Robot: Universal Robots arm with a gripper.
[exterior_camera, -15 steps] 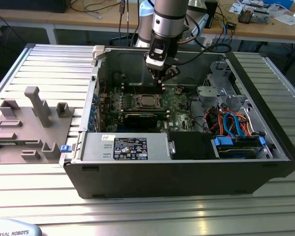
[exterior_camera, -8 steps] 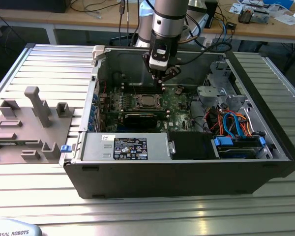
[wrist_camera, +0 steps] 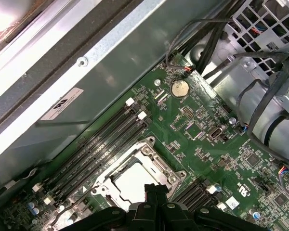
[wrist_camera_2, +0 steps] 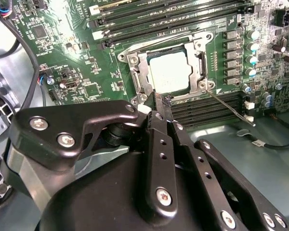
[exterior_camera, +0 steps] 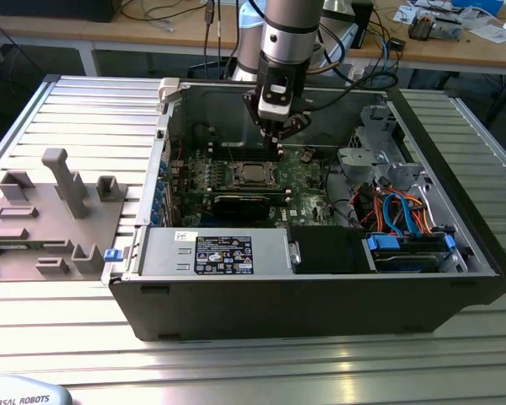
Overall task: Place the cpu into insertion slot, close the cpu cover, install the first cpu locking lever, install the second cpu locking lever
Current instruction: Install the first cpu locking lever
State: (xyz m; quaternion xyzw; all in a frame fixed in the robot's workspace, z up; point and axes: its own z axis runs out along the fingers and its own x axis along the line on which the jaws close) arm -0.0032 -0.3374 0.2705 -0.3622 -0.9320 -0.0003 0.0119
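The cpu [wrist_camera_2: 169,71] lies flat in its socket on the green motherboard, its silver-grey top showing through the window of the cpu cover [wrist_camera_2: 140,72]. The cover is down around the chip; both also show in the first wrist view as cpu [wrist_camera: 132,183] and cover [wrist_camera: 156,161]. One thin locking lever [wrist_camera_2: 231,108] sticks out loose from the socket's corner. My gripper [wrist_camera_2: 162,103] is shut with nothing between its fingers, its tip just beside the socket's edge. In the exterior view the gripper [exterior_camera: 281,145] hangs over the board, slightly to the right of the socket [exterior_camera: 251,173].
The open computer case [exterior_camera: 320,287] surrounds the board; its metal wall [wrist_camera: 111,62] stands close by. Memory slots [wrist_camera_2: 173,9] flank the socket. Cables and a drive bay [exterior_camera: 405,228] fill the exterior view's right. A grey fixture [exterior_camera: 59,211] sits outside at the left.
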